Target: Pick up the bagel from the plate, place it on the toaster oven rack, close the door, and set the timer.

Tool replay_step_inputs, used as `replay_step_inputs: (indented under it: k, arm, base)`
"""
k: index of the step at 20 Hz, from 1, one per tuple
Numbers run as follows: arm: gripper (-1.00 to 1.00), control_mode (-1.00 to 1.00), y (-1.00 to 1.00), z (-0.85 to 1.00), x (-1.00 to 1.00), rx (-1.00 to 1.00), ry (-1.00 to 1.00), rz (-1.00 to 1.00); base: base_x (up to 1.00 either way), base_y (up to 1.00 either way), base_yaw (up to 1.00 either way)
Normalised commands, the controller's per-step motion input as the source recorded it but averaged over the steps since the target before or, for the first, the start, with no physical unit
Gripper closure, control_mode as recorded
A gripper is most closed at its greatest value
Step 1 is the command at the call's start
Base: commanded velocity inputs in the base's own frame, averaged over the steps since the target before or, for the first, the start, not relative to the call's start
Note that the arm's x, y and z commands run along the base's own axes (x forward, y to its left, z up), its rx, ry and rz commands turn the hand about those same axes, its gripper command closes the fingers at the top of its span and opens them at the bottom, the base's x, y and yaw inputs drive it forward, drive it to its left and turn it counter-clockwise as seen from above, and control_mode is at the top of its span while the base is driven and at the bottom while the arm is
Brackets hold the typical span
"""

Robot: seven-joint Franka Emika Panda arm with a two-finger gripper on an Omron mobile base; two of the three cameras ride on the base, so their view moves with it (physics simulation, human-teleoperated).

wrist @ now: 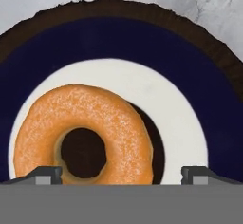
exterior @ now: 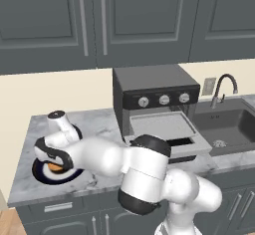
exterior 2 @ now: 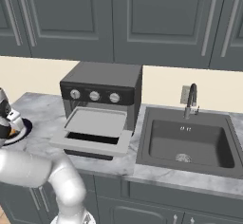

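We're right at the start: our gripper (wrist: 121,174) hangs spread wide over the bagel (wrist: 83,134), which lies ungrasped on the plate (wrist: 118,38), while the toaster oven rack (exterior: 160,125), door (exterior: 172,147) and timer all wait.

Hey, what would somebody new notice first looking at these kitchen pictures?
Probably the big white arm bending left across the marble counter, its open claw poised right over the orange-brown bagel lying on the navy-rimmed plate. Next, the dark toaster oven mid-counter, its door dropped open and the pale rack bare, with the sink to its right.
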Motion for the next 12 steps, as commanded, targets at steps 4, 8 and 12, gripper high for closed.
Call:
replay_step_inputs:
  k: [4, 8, 12]
  arm:
    - [-1.00, -1.00, 0.00, -0.33, -0.02, -0.05, 0.00, -0.03]
    - [-1.00, -1.00, -0.02, -0.40, -0.09, -0.04, 0.00, -0.03]
    - [1.00, -1.00, 0.00, -0.44, -0.05, -0.03, 0.00, -0.03]
  base:
    - [0.00, 0.00, 0.00]
    - [0.00, 0.00, 0.00]
    - [0.00, 0.00, 0.00]
